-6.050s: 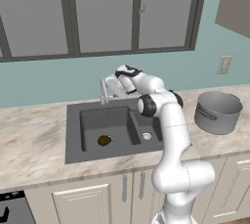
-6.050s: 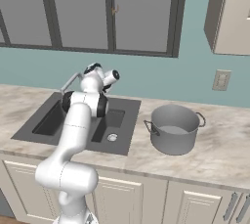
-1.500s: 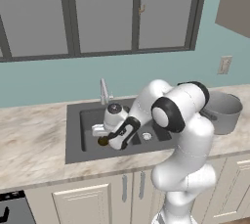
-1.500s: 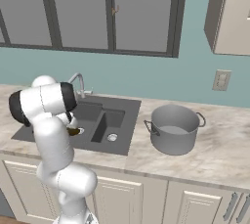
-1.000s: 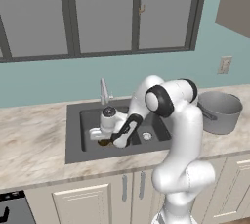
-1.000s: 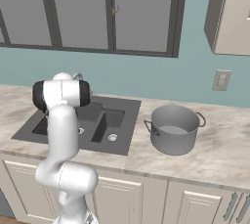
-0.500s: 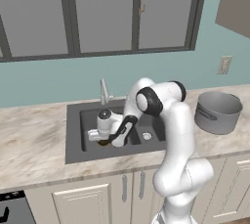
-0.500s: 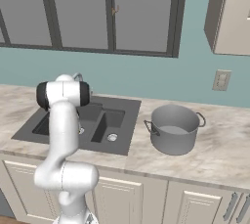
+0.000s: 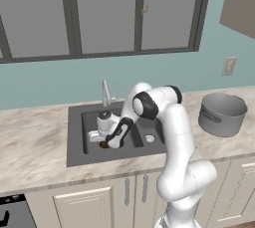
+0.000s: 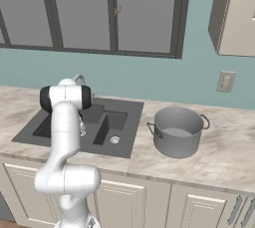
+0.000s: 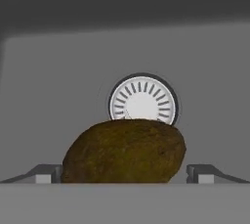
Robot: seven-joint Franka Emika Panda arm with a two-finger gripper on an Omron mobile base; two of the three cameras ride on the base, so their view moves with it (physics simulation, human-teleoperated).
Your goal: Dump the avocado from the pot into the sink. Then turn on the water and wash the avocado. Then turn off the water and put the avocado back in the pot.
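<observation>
Reaching down into the large basin of the sink (image 9: pixel 74 145), your gripper (image 9: pixel 106 142) sits right over the avocado (image 11: pixel 124 150) — in the hand view the fruit lies squarely between the two fingertips (image 11: pixel 43 174), its long axis running across from one tip to the other. That is the relation your next move turns on: the tips flank the ends of the oval, so closing would pinch it lengthwise. The jaws stand wide, with a sliver of space at each end, and hold nothing yet. The avocado rests on the basin floor just in front of the silver drain (image 11: pixel 142 101). The pot (image 10: pixel 177 131) waits upright on the counter, well apart to the sink's right — judged from this, pickup comes next.
</observation>
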